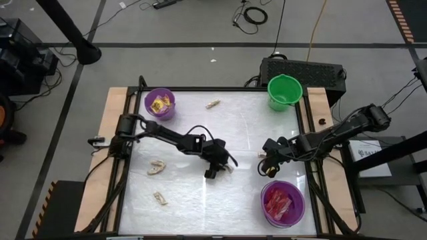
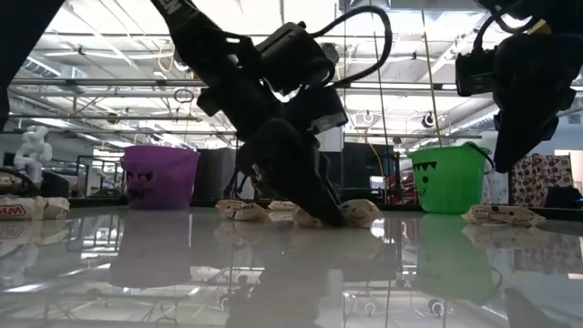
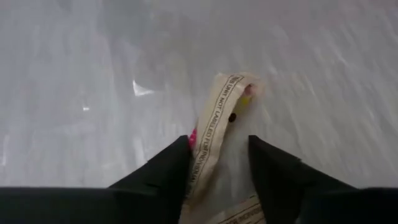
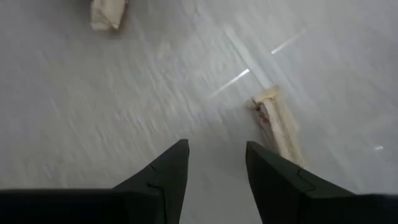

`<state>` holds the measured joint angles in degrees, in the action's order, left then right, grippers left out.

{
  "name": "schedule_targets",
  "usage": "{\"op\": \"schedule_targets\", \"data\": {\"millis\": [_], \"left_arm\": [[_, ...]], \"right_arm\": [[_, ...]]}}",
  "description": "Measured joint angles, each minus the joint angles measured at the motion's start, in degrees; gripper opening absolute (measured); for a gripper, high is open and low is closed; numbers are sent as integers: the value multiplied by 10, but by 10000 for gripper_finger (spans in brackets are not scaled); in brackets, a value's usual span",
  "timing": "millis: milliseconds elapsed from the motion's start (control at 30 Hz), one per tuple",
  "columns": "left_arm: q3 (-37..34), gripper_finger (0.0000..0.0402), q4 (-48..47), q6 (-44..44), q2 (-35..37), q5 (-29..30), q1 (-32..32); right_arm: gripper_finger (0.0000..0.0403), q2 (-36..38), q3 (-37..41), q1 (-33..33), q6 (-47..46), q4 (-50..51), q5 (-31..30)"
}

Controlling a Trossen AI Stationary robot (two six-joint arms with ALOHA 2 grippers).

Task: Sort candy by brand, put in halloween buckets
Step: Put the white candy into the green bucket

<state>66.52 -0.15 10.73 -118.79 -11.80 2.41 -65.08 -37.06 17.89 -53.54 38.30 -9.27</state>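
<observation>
From above, the left pincer [image 1: 215, 167] sits low at mid-counter over a tan candy [image 1: 227, 168]; the right pincer [image 1: 267, 165] hovers just behind the near purple bucket [image 1: 282, 204].

Left wrist: its fingers [image 3: 161, 177] straddle that wrapper, not yet clamped (closing comes next, I judge).

Right wrist: jaws apart, empty, with two tan candies ahead.

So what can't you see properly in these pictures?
- Brand names on the tan candy pieces: too small in the high view.
- The candy between the left gripper's fingers: its lower end is cut off in the left wrist view.
- Inside the green bucket: shadowed in the high view; its wall hides it in the low view.
- The purple bucket near the right gripper: absent from the low view.
</observation>
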Motion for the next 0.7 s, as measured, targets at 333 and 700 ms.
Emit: {"op": "schedule_targets", "data": {"millis": [333,700], "left_arm": [[21,18,-42,-12,46,1,1],[30,11,-120,62,188,156,-30]], "right_arm": [[153,0,0,0,1,-7,-9],[153,0,0,0,7,-7,-17]]}}
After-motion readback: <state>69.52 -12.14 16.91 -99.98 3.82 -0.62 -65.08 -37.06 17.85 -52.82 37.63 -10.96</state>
